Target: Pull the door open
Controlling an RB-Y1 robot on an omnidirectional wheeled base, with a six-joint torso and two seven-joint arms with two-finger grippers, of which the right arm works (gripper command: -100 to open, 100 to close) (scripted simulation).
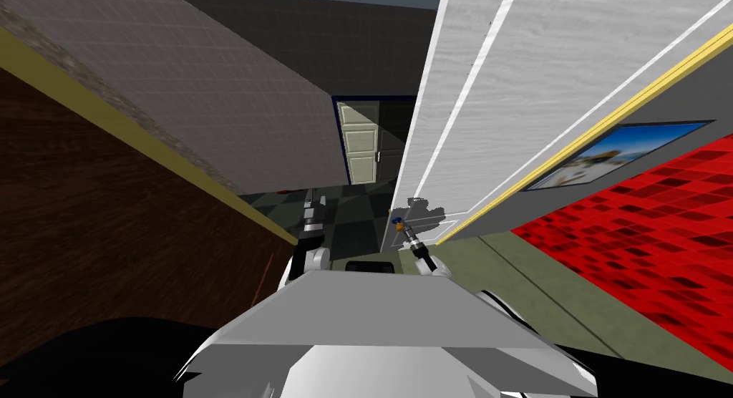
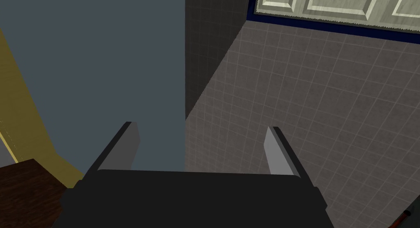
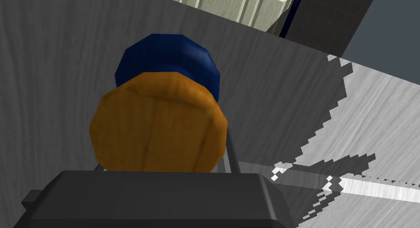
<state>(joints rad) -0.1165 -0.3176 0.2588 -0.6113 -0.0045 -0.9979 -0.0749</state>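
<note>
Step in hand: pulling the door (image 1: 501,93) open by its knob (image 3: 158,123).

Right gripper (image 1: 405,229): closed on the orange knob, with one finger (image 3: 230,156) pressed against its side and the other all but hidden behind the opposite side. Knob location: on a blue collar (image 3: 168,57), near the free edge of the pale grey wood-grain door, just beside the gap onto the checkered floor (image 1: 358,215) beyond.

Left gripper (image 2: 201,131): wide open, holding nothing, raised beside the right arm and apart from the door.

Judged status: door ajar, not fully open.

Procedure:
- Grip firmly on the widest part of the knob. Avoid sliding toward its rounded face, a likely place for slipping off.
- Pull along the arc of the door, not in a straight line. Let the wrist turn with the door to avoid twisting the knob out of the fingers.
- Draw back smoothly, without jerks.
- Back the base away as needed to leave swing room for the free edge.
- Leave the left arm clear of the free edge and the gap.
</note>
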